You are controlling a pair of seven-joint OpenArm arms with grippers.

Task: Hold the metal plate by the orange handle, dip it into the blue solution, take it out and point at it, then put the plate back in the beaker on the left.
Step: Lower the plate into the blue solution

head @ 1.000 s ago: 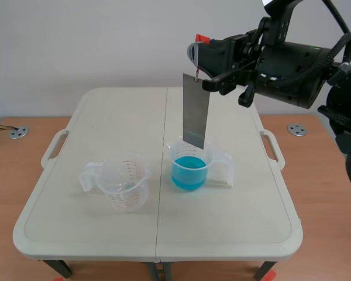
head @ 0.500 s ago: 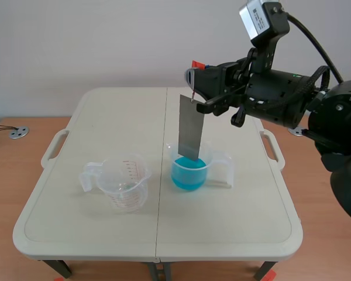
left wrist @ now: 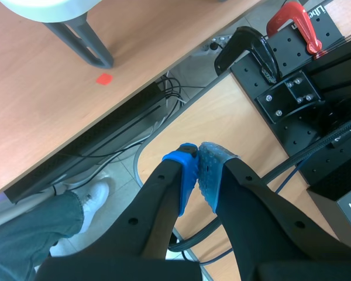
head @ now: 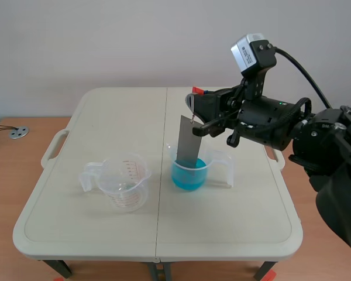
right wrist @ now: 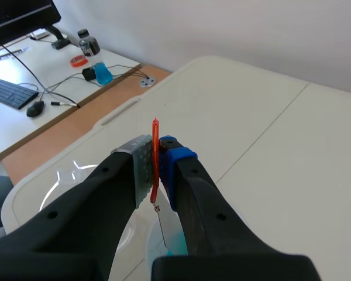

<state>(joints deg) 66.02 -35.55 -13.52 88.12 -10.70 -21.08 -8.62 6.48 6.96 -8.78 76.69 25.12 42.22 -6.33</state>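
The right claw pinches the orange handle; the metal plate hangs from it, lower end down inside the beaker of blue solution on the counter; the clear beaker stands apart at its left; the left claw, pads pressed together on nothing, hangs off the counter above a light wooden board.

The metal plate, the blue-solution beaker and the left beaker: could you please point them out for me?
metal plate (head: 188,140), scene view, middle of its grey face.
blue-solution beaker (head: 191,177), scene view, front wall.
left beaker (head: 126,186), scene view, front wall.
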